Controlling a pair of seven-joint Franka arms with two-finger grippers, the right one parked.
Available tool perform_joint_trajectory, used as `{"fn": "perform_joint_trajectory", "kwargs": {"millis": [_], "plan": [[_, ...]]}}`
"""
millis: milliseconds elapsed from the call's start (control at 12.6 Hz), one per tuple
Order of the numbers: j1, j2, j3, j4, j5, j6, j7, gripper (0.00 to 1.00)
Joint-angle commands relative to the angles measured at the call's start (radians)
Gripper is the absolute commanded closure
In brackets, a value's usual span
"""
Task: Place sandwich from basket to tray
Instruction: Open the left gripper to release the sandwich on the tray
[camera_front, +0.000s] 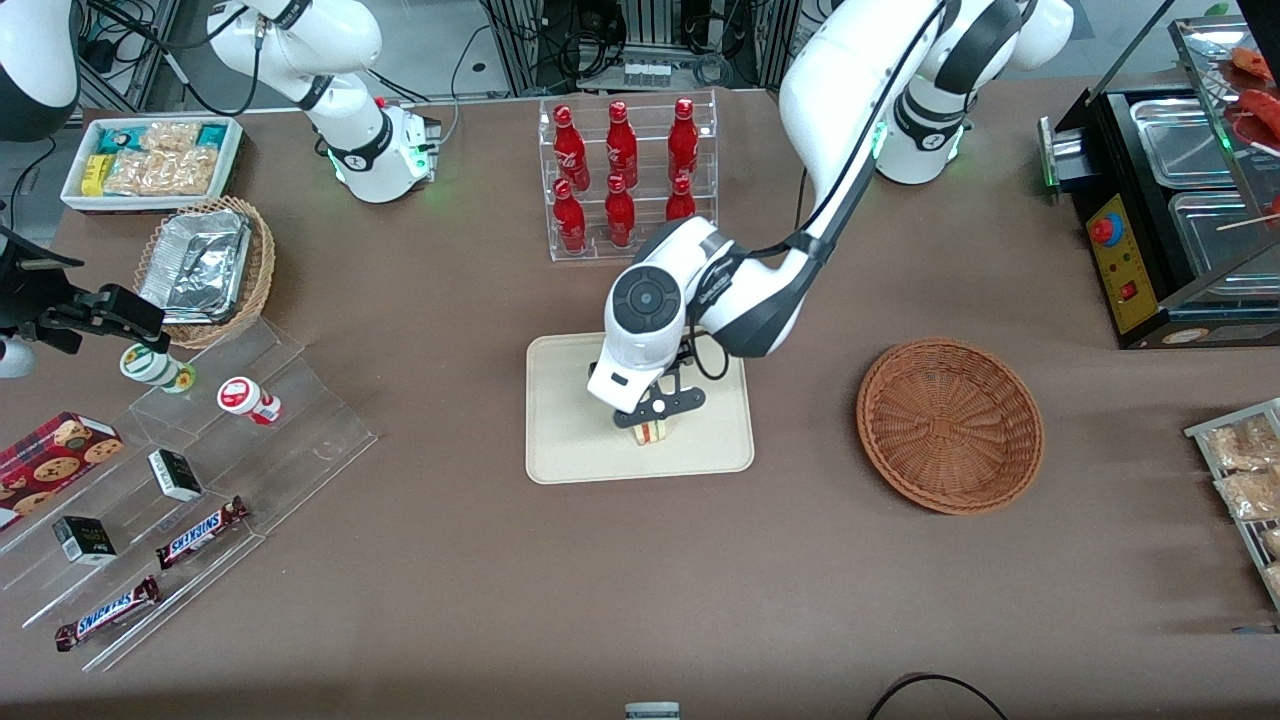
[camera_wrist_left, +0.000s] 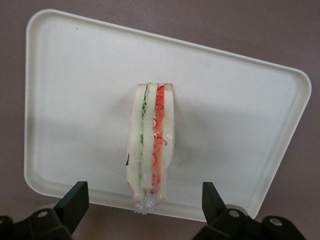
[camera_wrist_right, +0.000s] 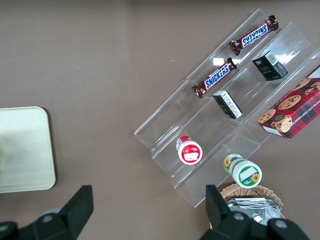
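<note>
Cream tray (camera_wrist_left: 75, 100) directly beneath the gripper (camera_wrist_left: 145, 202), and on it the sandwich (camera_wrist_left: 150, 145), standing on edge with its striped cut face turned up toward the wrist. Long axis running straight away from the gripper, the near end of the wedge lying well below the two fingertips (camera_wrist_left: 75, 197) and, by the look of it, touching neither: gripper spread wide, a clear gap of tray showing on each side of the bread. So released, or as good as released (clear wrap bunched at the near end, just over the tray's rim).

From the front, same story: gripper (camera_front: 655, 412) well above the tray (camera_front: 570, 450), sandwich (camera_front: 651, 432) right under it and slightly nearer the front camera than the wrist. Basket (camera_front: 950, 425) well apart toward the working arm's end of the tabletop, nothing in it.

Judging by this, task nearly done; only a retreat left. Retreat best made straight up, along the line of the fingers, though any sideways drift across the wedge's short axis would carry the fingertips clear above the thin, upright slice. Little risk along the long axis either. Sandwich close to the tray's near rim in the wrist view, so a nudge that way could push it off the edge.
</note>
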Motion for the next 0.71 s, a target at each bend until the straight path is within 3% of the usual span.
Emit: {"fn": "perform_joint_trajectory", "kwargs": {"millis": [0, 397, 635], "plan": [[0.033, -0.076, 0.005, -0.014, -0.007, -0.065, -0.003, 0.0], [0.14, -0.174, 0.022, -0.054, 0.006, -0.23, 0.161, 0.0], [0.245, -0.301, 0.024, -0.191, 0.006, -0.231, 0.357, 0.0]]}}
